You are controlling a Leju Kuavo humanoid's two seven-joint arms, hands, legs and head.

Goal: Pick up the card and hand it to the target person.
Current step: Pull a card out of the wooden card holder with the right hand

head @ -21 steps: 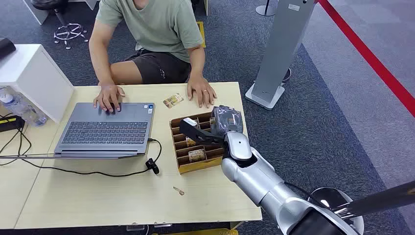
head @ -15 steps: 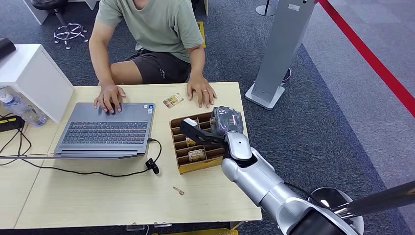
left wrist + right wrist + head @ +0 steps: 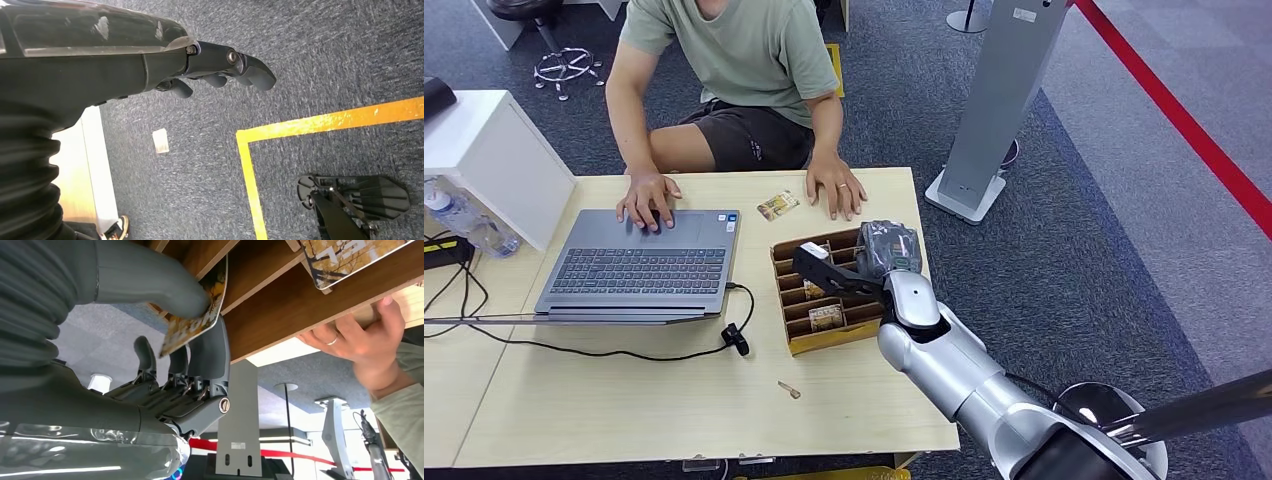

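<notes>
Barely anything has shifted since the earlier pictures: the right hand [image 3: 886, 247] has eased slightly over the far right end of the brown slotted cardboard box [image 3: 796, 344], nothing else has moved.

Seen from the right wrist, the thick grey thumb [image 3: 165, 287] presses a thin yellow-brown printed card [image 3: 192, 322] against the darker fingers [image 3: 210, 352], so this hand is clamped on the card, which stands on edge with its upper part between the wooden dividers, its long axis running up out of the slot. The seated person's hand [image 3: 836, 190] rests on the pale wooden worktop [image 3: 624, 400] just beyond the box, nearer the right arm. The left hand [image 3: 220, 67] hangs over grey carpet, fingers loosely curled, holding nothing.
</notes>
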